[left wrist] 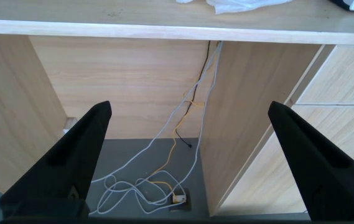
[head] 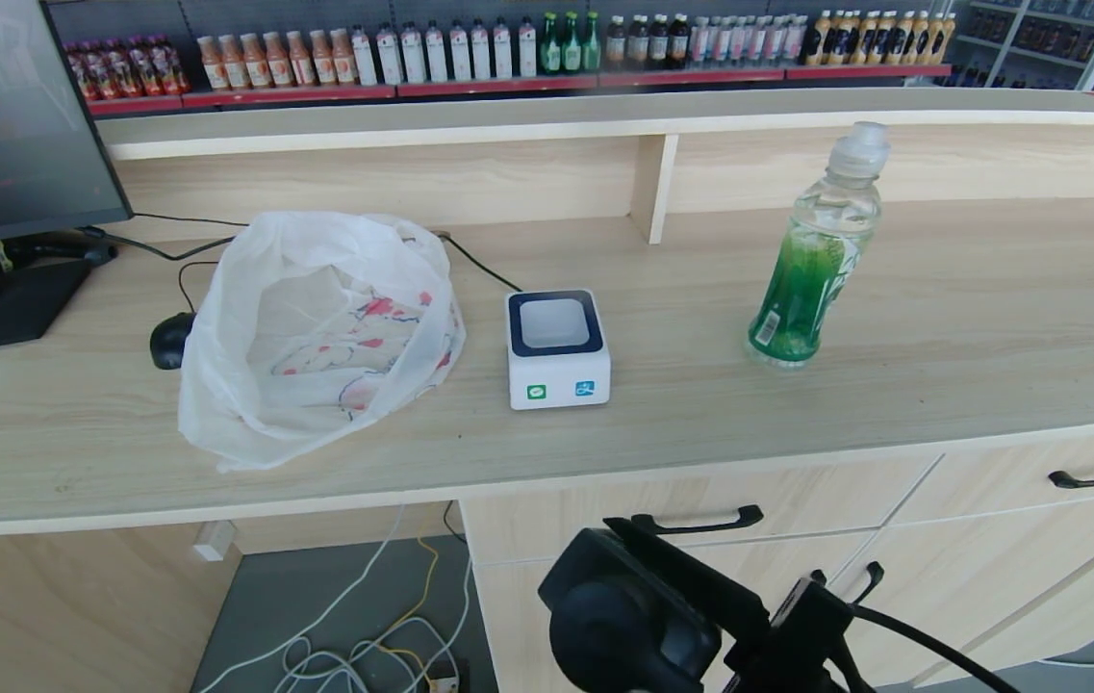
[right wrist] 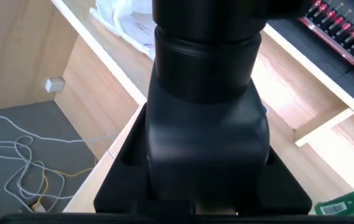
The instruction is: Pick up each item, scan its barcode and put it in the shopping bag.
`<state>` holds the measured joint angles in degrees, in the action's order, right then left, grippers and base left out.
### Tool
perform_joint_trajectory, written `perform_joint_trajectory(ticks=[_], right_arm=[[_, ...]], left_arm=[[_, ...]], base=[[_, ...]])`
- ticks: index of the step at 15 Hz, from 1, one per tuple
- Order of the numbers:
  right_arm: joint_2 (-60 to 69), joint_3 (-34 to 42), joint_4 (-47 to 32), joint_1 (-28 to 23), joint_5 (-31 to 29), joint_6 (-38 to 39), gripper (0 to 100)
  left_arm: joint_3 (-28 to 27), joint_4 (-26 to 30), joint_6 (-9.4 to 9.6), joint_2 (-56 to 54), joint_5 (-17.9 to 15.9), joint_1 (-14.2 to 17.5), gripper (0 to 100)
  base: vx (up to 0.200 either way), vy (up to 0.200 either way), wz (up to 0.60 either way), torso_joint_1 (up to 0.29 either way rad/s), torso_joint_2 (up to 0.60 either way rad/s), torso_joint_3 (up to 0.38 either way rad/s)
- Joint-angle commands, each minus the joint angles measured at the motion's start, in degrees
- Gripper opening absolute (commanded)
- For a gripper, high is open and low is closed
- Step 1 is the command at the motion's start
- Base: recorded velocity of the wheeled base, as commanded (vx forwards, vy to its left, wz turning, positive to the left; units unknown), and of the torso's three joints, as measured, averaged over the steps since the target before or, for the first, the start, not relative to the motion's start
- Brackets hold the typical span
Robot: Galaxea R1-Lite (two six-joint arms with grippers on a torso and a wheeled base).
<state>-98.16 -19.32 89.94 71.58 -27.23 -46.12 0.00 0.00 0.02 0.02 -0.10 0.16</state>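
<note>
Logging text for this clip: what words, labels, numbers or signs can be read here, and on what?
No text is legible.
Bottle label: barcode and print, too blurred.
Scanner: two small icons, no readable words.
Bag: red print, unreadable.
Shelf bottles: labels too small.

One bottle on the counter, right side. One bag, left. One scanner, sitting between the two. One mouse and one monitor, both far left. Down along the near front I count four drawer handles. On the far shelf runs a long row of drinks, too many and too small to count exactly.
</note>
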Motion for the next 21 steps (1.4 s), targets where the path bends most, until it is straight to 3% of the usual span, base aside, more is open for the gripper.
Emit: perform_joint_trajectory(ticks=[1,5,9,13,14,16,18,21], right_arm=[[-0.6,1.0,0.1,-0.1,-1.9,1.8,0],[-0.7,3.0,0.1,-0.5,-9.3,7.5,0],[0.6,6.2,0.1,-0.7,-8.9,12.0,0],[-0.5,2.6,0.1,-2.3,-10.1,14.3,0],[-1.2,1.6,0.1,-2.2,-9.0,23.4,0],[-1.2,2.8,0.1,-5.0,-8.6,24.4,0],[-1.4,0.2,0.1,-7.6,-8.7,30.1,0],[-2.0,-8.4,0.1,-18.1,-4.0,30.5,0]], left_arm=[[0.0,-0.1,-0.02,0.0,0.0,0.0,100],[0.0,0.0,0.06,0.0,0.0,0.0,100],[0.0,0.0,-0.02,0.0,0.0,0.0,100],[0.0,0.0,-0.02,0.0,0.0,0.0,100],[0.0,0.0,-0.02,0.0,0.0,0.0,100],[0.0,0.0,0.06,0.0,0.0,0.0,100],[0.0,-0.1,-0.02,0.0,0.0,0.0,100],[0.0,0.0,-0.02,0.0,0.0,0.0,100]], base=[[0.0,0.0,0.0,0.0,0.0,0.0],[0.0,0.0,0.0,0.0,0.0,0.0],[0.0,0.0,0.0,0.0,0.0,0.0],[0.0,0.0,0.0,0.0,0.0,0.0],[0.0,0.0,0.0,0.0,0.0,0.0],[0.0,0.0,0.0,0.0,0.0,0.0],[0.0,0.0,0.0,0.0,0.0,0.0],[0.0,0.0,0.0,0.0,0.0,0.0]])
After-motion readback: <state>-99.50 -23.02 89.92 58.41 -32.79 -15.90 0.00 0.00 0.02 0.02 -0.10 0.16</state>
